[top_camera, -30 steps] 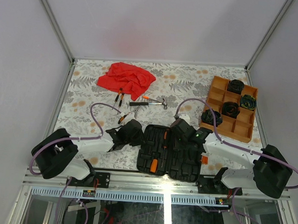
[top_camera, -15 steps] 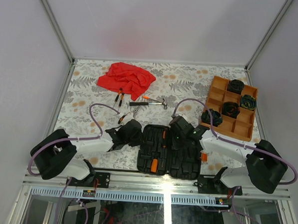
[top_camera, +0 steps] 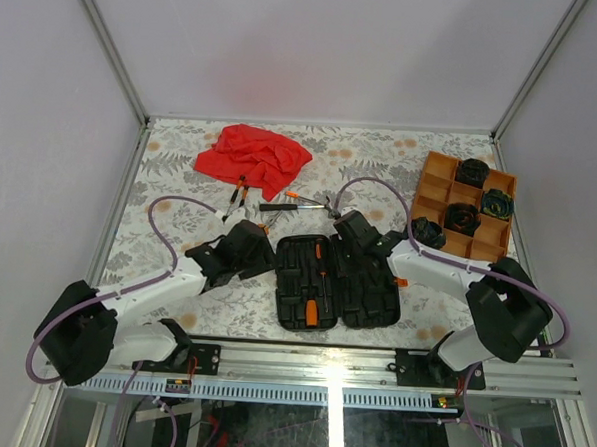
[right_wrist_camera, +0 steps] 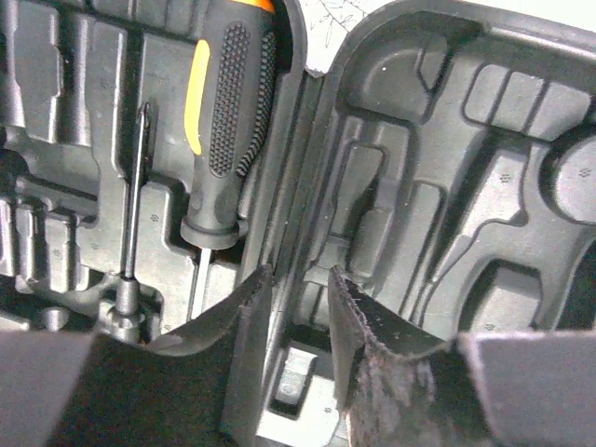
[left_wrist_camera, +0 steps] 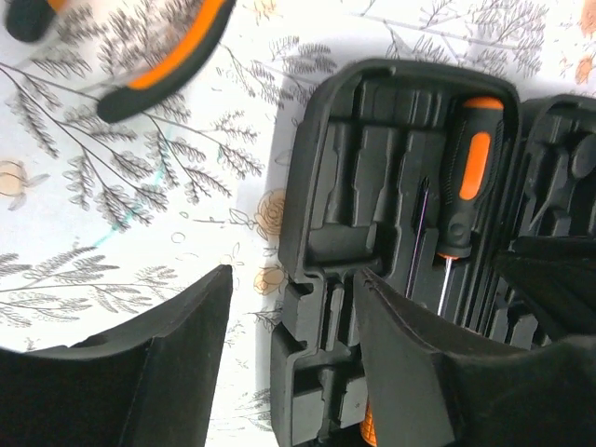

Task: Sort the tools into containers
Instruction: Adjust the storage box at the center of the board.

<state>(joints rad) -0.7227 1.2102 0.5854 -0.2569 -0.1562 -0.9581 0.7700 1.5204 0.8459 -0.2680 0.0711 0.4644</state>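
On the tabletop (top_camera: 170, 182) there are 1 red cloth (top_camera: 252, 156), 1 black tool case (top_camera: 360, 297) lying open and 1 orange tray (top_camera: 485, 255). In the tray I count 4 coiled bundles (top_camera: 471, 173). The case holds 2 screwdrivers (top_camera: 319, 252) with orange on the handle. Near the cloth lie 1 hammer (top_camera: 297, 208) and 1 pair of pliers (top_camera: 238, 190); the other tools there are too small to count.

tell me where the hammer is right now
In the top view the hammer lies on the table near the middle, between the red cloth behind it and the open tool case in front.
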